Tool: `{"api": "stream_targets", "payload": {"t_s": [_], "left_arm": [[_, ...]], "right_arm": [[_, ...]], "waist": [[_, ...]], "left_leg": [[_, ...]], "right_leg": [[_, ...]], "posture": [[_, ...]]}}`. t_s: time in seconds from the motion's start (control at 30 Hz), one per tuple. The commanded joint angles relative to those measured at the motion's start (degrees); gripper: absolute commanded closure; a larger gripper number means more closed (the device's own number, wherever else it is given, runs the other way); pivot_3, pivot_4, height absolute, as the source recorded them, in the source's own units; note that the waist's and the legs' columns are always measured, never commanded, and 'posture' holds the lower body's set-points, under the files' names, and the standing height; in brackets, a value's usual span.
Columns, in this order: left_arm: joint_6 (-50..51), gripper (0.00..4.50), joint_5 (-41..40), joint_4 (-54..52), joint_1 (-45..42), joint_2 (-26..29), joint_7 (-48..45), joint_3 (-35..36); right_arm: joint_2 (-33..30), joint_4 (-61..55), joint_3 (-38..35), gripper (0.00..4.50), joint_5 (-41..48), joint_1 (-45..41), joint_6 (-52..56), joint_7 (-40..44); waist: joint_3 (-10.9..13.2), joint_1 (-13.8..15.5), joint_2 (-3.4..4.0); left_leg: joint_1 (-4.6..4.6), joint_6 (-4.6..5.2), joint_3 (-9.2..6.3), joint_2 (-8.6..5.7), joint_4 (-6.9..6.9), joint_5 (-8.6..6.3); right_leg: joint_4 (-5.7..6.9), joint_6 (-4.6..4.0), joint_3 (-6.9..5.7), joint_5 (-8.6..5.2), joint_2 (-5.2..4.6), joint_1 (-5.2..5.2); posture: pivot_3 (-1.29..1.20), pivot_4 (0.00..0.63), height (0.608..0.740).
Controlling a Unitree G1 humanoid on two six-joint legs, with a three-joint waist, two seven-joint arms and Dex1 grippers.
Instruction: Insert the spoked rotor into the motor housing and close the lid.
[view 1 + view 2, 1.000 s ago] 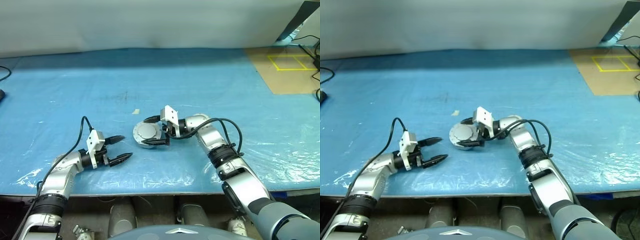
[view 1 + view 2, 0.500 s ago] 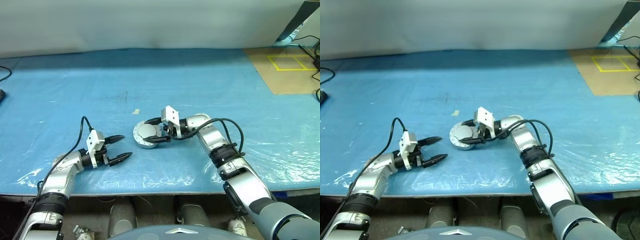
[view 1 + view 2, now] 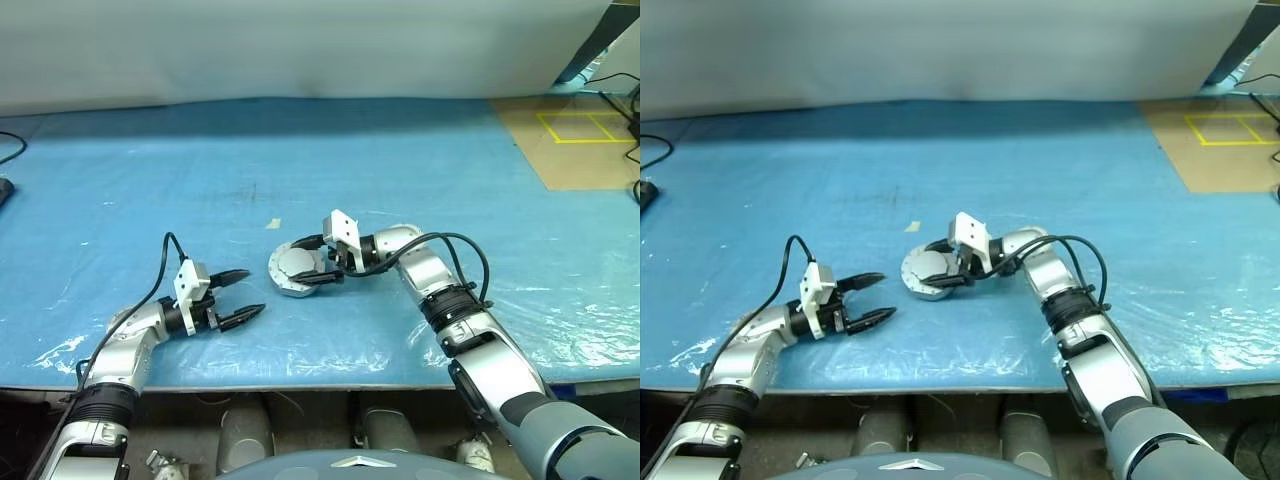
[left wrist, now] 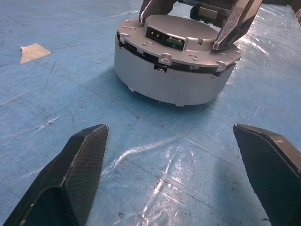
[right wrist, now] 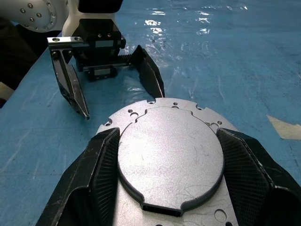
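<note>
The motor housing (image 4: 174, 80) stands on the blue table, a little left of centre, with the lid (image 5: 170, 155) down on top, plain grey side up. The spoked rotor is hidden. My right gripper (image 3: 296, 264) reaches in from the right, pointing left. Its fingers (image 5: 96, 174) press against both sides of the lid's raised round plate. My left gripper (image 3: 250, 292) hovers a short way to the left of the housing and nearer the table's front edge. It is open, holds nothing and points at the housing.
A small scrap of tape (image 3: 272, 223) lies on the blue sheet just behind the housing. At the far right is a brown board (image 3: 575, 130) with yellow markings and cables. The table's front edge (image 3: 300, 385) runs close below both arms.
My right gripper's fingers have closed in from wide apart onto the lid. The housing has shifted very slightly. My left arm has kept still.
</note>
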Motion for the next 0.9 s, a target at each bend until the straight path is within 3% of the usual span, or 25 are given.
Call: {"api": "stream_targets", "payload": {"t_s": [0.03, 0.6, 0.9], "left_arm": [[1.85, 0.00, 0.58, -0.32, 1.15, 0.29, 0.90, -0.18], [6.20, 0.00, -0.02, -6.48, 2.99, 0.52, 3.06, -0.20], [6.41, 0.00, -0.08, -6.58, 3.09, 0.54, 2.93, -0.13]], "right_arm": [[-0.20, -1.39, 0.16, 1.56, 0.44, -0.97, 1.94, 0.59], [-0.96, 1.72, 3.86, 1.56, -4.94, -0.54, 1.16, -4.08], [-0.95, -0.51, 4.82, 1.56, -4.62, 0.19, 6.21, -4.83]], "waist": [[0.00, -0.01, 0.00], [0.00, -0.16, 0.00], [0.00, -0.18, 0.00]], "left_leg": [[-0.02, 0.00, 0.00, 0.00, 0.00, 0.00], [0.16, 0.02, 0.00, -0.01, -0.06, -0.02], [0.31, 0.03, 0.00, -0.03, -0.16, -0.04]], "right_leg": [[-0.02, 0.00, 0.00, 0.00, 0.00, 0.00], [-0.06, 0.01, 0.03, 0.00, 0.00, 0.12], [-0.07, 0.02, 0.06, -0.01, 0.00, 0.22]], "posture": [[0.00, 0.150, 0.740], [0.00, 0.150, 0.740], [0.00, 0.150, 0.740]]}}
